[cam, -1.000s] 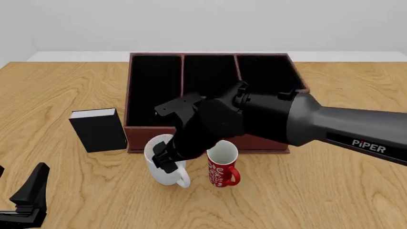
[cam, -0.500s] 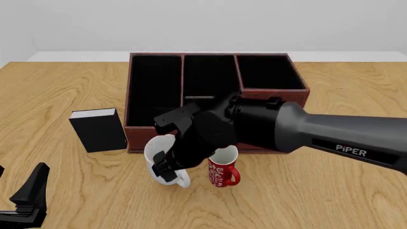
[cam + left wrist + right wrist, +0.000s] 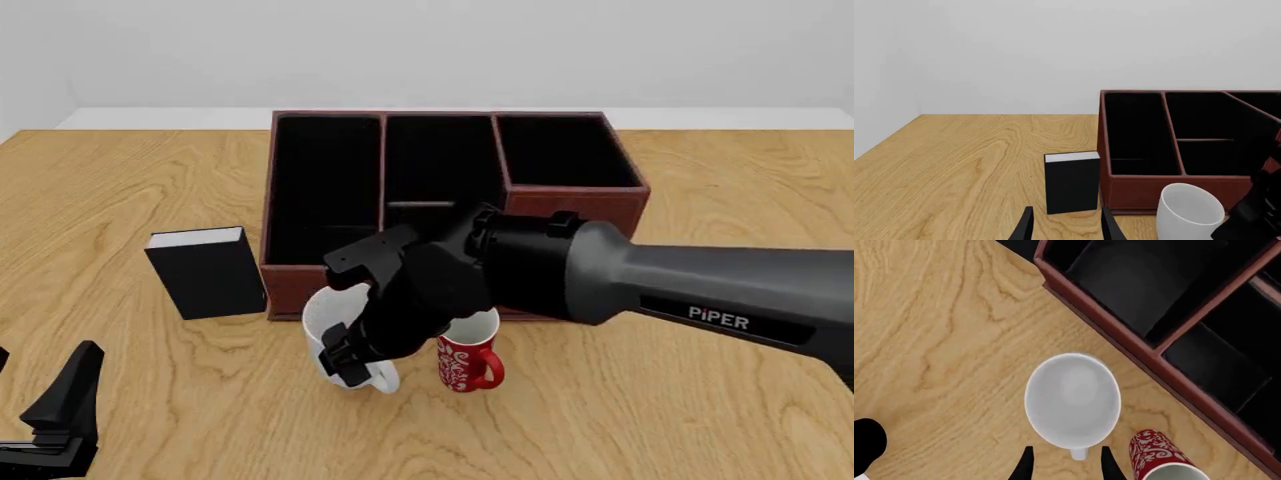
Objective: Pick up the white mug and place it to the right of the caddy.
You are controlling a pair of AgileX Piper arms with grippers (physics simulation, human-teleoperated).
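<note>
The white mug (image 3: 324, 318) stands upright on the table just in front of the caddy (image 3: 454, 190), with the red patterned mug (image 3: 466, 358) close on its right. My right gripper (image 3: 352, 362) is over the white mug's near side and hides part of it. In the right wrist view the white mug (image 3: 1073, 400) shows from above, and the open right gripper (image 3: 1066, 467) has one finger on each side of the mug's handle (image 3: 1079, 454). My left gripper (image 3: 64, 412) is open and empty at the near left corner, far from the mugs.
A small black book-like box (image 3: 207, 271) stands left of the caddy. The red mug (image 3: 1157, 460) is very close to the right fingers. In the left wrist view the black box (image 3: 1072, 182), the caddy (image 3: 1174, 145) and the white mug (image 3: 1187, 210) lie ahead.
My right arm has sunk lower and come slightly nearer, bringing its gripper down at the white mug's handle side. Both mugs and the left arm have not moved.
</note>
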